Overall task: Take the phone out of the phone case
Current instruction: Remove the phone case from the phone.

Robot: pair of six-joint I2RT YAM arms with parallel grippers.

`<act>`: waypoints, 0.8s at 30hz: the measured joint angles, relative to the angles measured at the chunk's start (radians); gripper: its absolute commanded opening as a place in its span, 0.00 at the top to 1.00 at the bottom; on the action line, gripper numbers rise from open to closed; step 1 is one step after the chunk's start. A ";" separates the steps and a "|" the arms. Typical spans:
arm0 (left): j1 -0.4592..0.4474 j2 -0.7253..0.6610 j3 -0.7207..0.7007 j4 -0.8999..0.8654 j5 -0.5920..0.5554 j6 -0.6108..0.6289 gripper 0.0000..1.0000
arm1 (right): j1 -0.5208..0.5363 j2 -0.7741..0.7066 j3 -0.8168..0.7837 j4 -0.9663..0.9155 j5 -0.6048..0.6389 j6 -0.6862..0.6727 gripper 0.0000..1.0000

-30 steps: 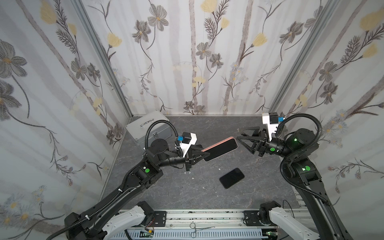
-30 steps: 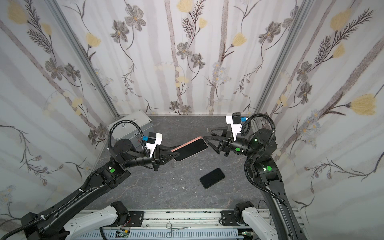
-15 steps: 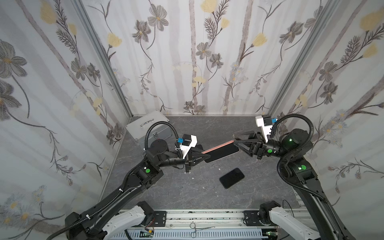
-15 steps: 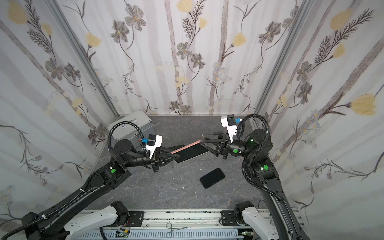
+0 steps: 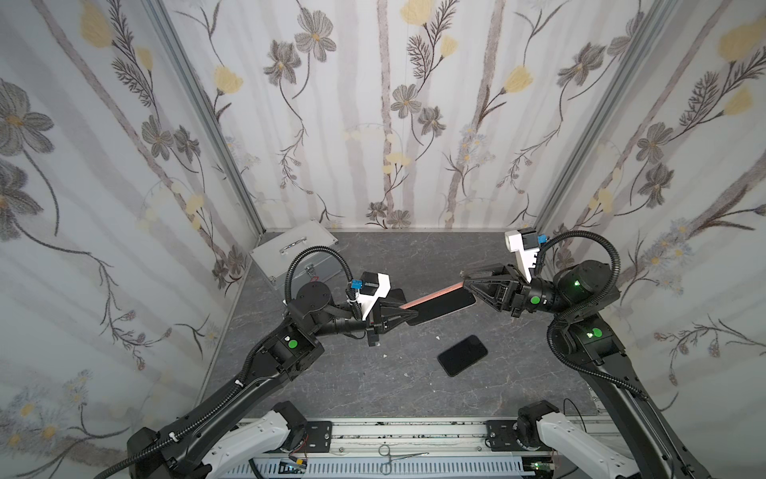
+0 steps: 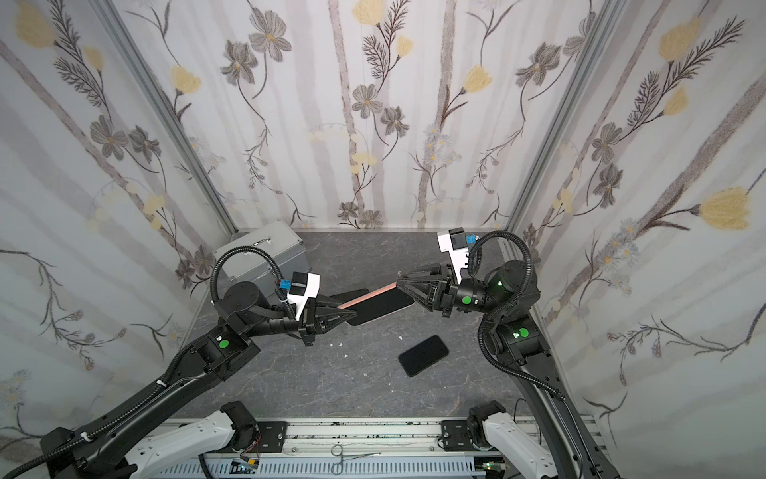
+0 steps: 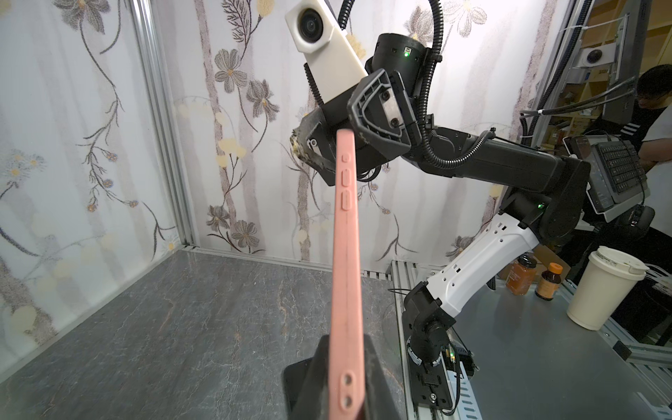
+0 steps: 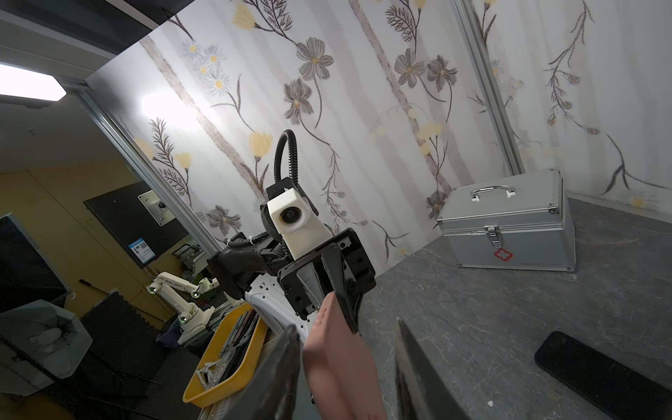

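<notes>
The pink phone case [image 5: 433, 295] [image 6: 369, 296] hangs in the air between the arms, turned on edge. Under its pink edge a dark front face [image 5: 445, 309] shows, which I take for the phone seated in it. My left gripper [image 5: 404, 317] [image 7: 345, 363] is shut on one end of the case [image 7: 345, 254]. My right gripper [image 5: 465, 280] [image 8: 345, 327] straddles the other end of the case [image 8: 342, 363]. It is open: one finger [image 8: 283, 367] lies almost against the case, while the other finger [image 8: 411, 367] stands clear of it.
A black phone [image 5: 462, 354] [image 6: 423, 355] lies flat on the grey table, in front of and below the right gripper. A silver metal box [image 5: 290, 253] [image 8: 509, 225] stands in the back left corner. Patterned walls close three sides. Metal forceps [image 5: 398, 456] lie on the front rail.
The left gripper kept hold of the case. The right gripper moved in over the case's free end, and its jaws narrowed around it.
</notes>
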 measured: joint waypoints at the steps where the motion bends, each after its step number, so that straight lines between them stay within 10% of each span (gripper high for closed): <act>1: 0.000 -0.002 0.000 0.000 0.000 0.002 1.00 | 0.003 0.000 -0.001 0.002 0.001 0.003 0.58; 24: 0.000 -0.031 -0.025 -0.002 -0.014 0.066 1.00 | 0.084 -0.029 -0.063 0.075 0.054 0.061 0.69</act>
